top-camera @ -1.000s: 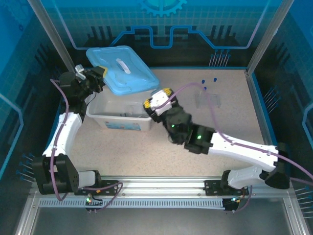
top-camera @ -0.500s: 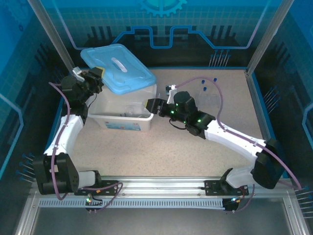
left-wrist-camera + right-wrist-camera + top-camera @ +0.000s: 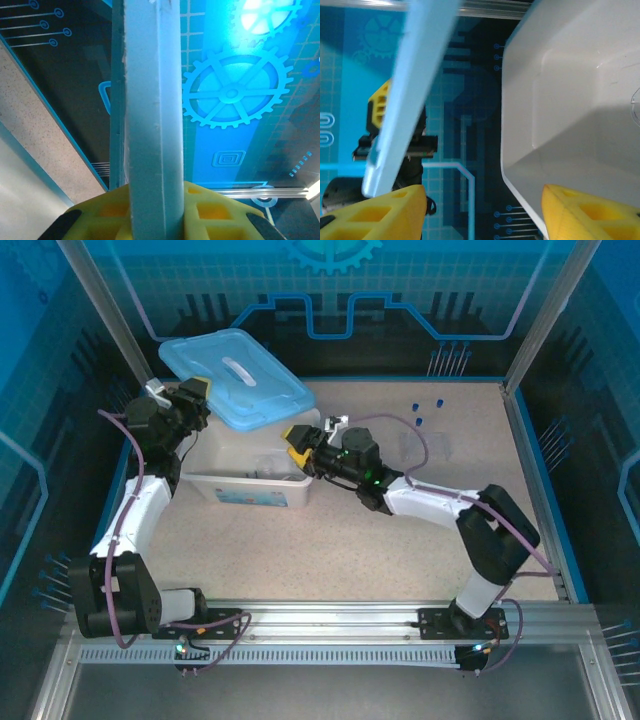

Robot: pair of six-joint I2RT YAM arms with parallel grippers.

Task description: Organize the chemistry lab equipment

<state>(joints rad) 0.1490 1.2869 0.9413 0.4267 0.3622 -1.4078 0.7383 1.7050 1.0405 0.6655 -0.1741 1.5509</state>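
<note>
Tubes with blue caps [image 3: 420, 421] lying on the table, well apart from the right claw [image 3: 298, 441], back past its wrist and off to the side. Not yet in the white tub [image 3: 250, 492].

About half open, that right claw, with nothing in it. Nosed in close to the tub's wall, rim just ahead of the fingers, edge of the blue lid [image 3: 235, 370] just beside one finger. Over on the other side, the left claw [image 3: 198, 390] pinched shut on the lid's edge, tipping the lid up and away from the tub.

Seems to be the step of bringing the right claw to the lid's edge, to take hold of it too.

Hold the lid tight and high with the left claw. No letting go, or down onto the right claw.

Move the right claw on to the lid's near edge first, with no bumping the rim or the lid. Then fit the open fingers round that edge. Pinch the lid there. Bring the lid over the tub. No dropping.
</note>
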